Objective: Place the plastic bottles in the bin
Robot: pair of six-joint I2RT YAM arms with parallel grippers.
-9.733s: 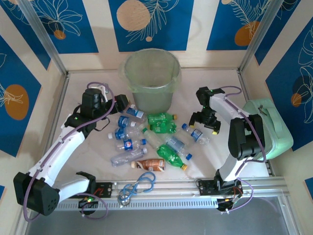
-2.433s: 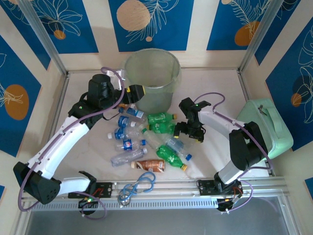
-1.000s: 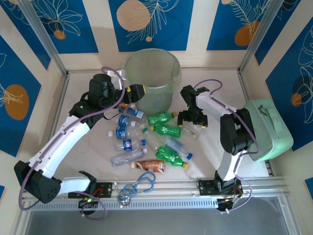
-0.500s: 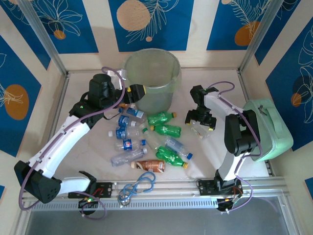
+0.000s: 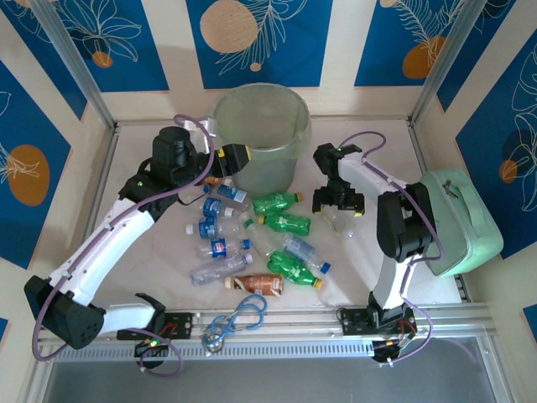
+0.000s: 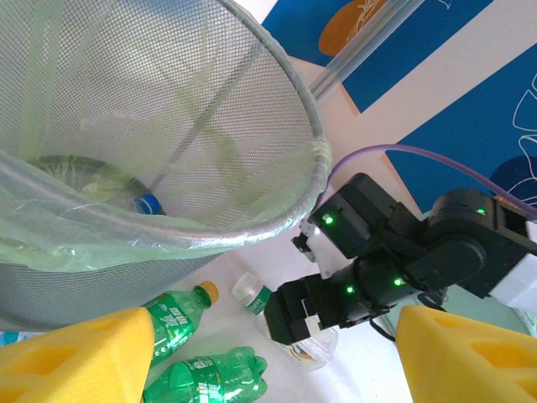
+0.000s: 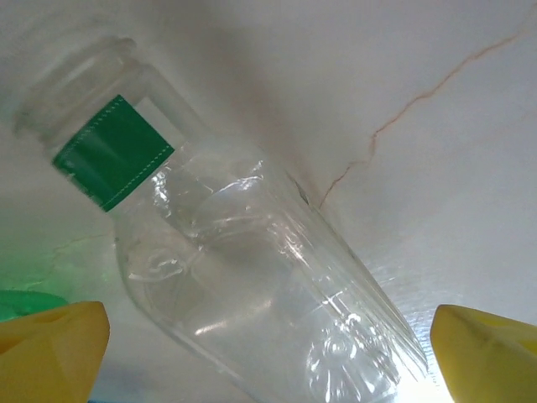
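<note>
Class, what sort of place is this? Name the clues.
Probably a robot test cell: left arm and right arm bolted to a rail, blue patterned panels walling the table, plastic bottles strewn before a bin.

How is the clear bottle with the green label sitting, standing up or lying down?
Lying down. The clear bottle rests its long side on the table, neck pointing sideways, not up.

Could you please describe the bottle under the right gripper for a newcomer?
From the round bin, look right to the open right gripper. The bottle lying beneath it is clear with a green neck band, unlike the blue-labelled bottles and green bottles nearby.
</note>
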